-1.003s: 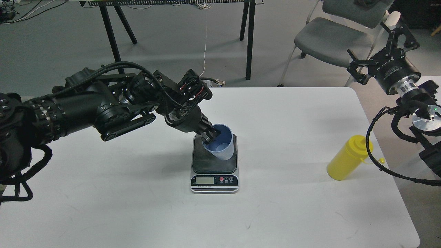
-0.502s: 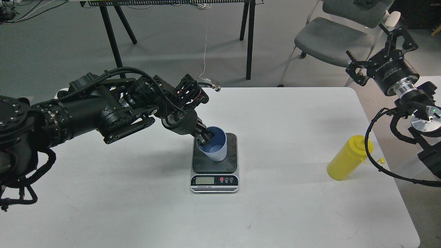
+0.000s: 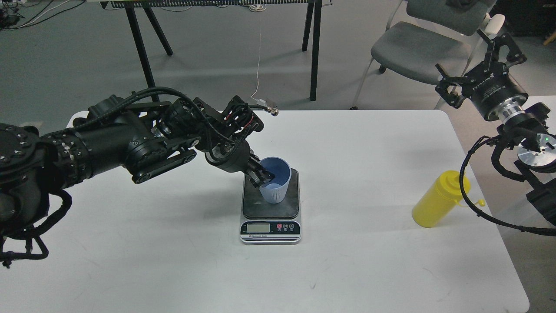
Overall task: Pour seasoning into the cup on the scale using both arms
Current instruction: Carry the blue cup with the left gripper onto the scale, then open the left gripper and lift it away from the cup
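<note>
left arm (image 3: 130, 143) outstretched, jaws opening at cup (image 3: 276, 180) rim atop scale (image 3: 270, 208); right jaws spread

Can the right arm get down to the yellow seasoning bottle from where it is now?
Probably yes. The right gripper hangs open, raised beyond the table's far right corner, and the seasoning bottle stands alone near the right edge with bare table around it. Only the arm's own cable loop crosses beside the bottle's top.

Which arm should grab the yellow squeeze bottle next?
Right. The squeeze bottle stands at the table's right edge beside the free right gripper, while the left gripper is letting go of the cup on the scale.
</note>
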